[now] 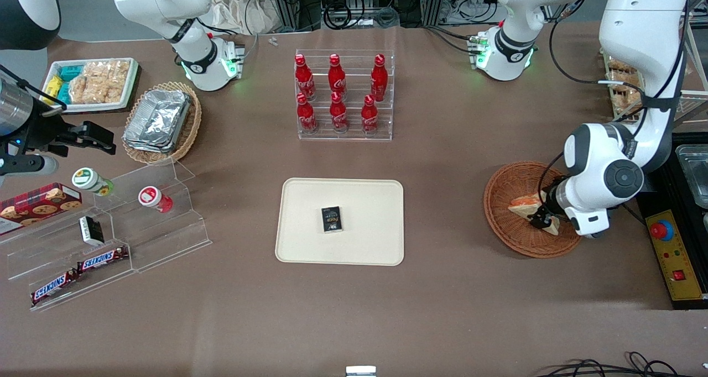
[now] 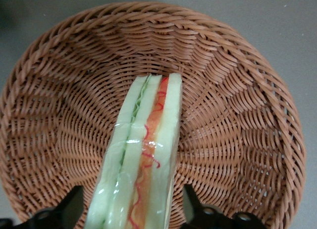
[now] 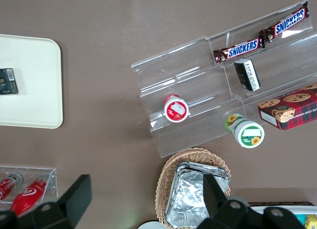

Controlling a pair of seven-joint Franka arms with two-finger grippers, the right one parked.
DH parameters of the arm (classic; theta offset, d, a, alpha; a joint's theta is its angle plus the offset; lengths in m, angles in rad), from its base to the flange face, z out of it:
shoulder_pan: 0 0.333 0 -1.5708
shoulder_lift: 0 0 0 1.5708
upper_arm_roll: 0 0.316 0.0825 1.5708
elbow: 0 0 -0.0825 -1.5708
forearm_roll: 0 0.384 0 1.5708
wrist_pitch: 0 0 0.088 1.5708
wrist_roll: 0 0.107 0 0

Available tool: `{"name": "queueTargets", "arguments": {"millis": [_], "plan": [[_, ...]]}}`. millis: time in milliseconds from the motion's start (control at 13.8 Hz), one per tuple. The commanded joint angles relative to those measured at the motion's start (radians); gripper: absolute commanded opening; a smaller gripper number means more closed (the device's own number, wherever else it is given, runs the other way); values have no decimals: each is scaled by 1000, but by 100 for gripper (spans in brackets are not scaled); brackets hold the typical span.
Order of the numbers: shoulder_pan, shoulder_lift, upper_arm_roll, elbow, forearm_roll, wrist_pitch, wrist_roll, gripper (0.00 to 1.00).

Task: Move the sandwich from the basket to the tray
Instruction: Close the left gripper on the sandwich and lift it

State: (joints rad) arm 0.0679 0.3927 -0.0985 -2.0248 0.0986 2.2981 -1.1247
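Observation:
The sandwich (image 1: 524, 203) lies in the reddish-brown woven basket (image 1: 498, 222) toward the working arm's end of the table; its cut edge shows pale bread with orange-red and green filling (image 2: 143, 150). My left gripper (image 1: 545, 218) is down inside the basket (image 2: 237, 115) and open. Its black fingers (image 2: 74, 202) stand one on each side of the wrapped wedge, with a small gap at each. The gripper (image 2: 132, 193) holds nothing. The cream tray (image 1: 365, 200) sits mid-table with a small black packet (image 1: 331, 219) on it.
A clear rack of red bottles (image 1: 344, 95) stands farther from the front camera than the tray. A control box with a red button (image 1: 672, 252) lies beside the basket. Toward the parked arm's end are a tan basket of foil containers (image 1: 160, 121) and an acrylic stand with Snickers bars (image 1: 102, 260).

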Motion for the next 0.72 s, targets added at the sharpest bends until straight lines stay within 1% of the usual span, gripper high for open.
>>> {"name": "queueTargets", "arguments": {"millis": [0, 72, 217, 289, 506, 651], "plan": [[-3, 15, -1, 24, 23, 11, -32, 5], [-5, 15, -1, 41, 23, 9, -32, 0], [-5, 11, -3, 73, 23, -12, -21, 0], [-3, 3, -3, 92, 24, -52, -15, 0], [-7, -23, -9, 217, 23, -249, 55, 0], [-26, -23, -18, 376, 18, -426, 118, 0]]}}
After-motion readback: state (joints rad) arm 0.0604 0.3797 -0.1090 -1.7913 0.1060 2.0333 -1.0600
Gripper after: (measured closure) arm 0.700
